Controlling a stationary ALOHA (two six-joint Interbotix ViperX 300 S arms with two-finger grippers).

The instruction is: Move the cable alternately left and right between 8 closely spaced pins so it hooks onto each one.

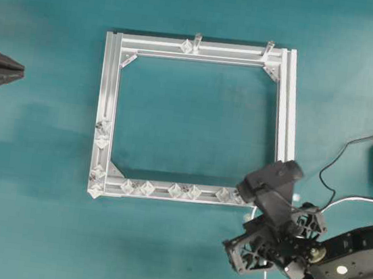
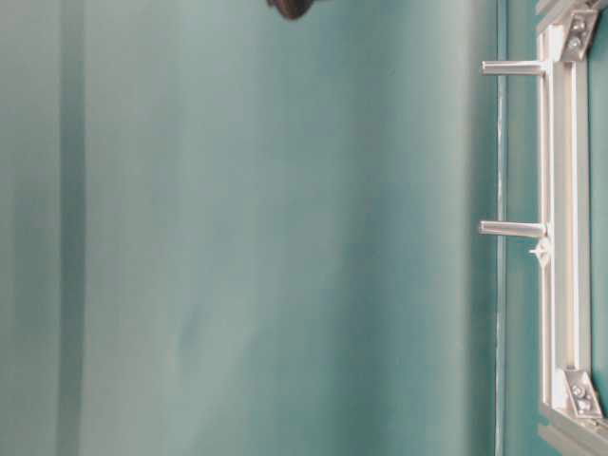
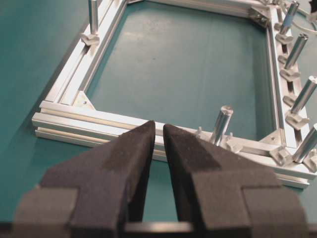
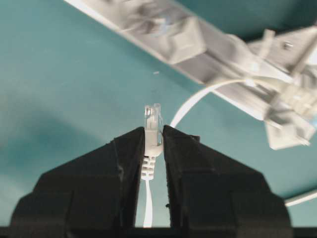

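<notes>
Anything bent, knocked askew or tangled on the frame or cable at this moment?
Nothing stands out. The aluminium frame lies square, its posts upright, and the pins sit in their row. The right gripper pinches the cable by its plug, as intended.

The right arm (image 1: 342, 257) is matt black, built of boxy housings with open cut-out brackets near the wrist. A brass-coloured disc and a small white round dot mark its upper face, and thin black wires run along it. Each claw, left (image 3: 157, 136) and right (image 4: 153, 139), has two wedge-shaped black fingers (image 3: 124, 163) faced with coarse, grainy padding.
</notes>
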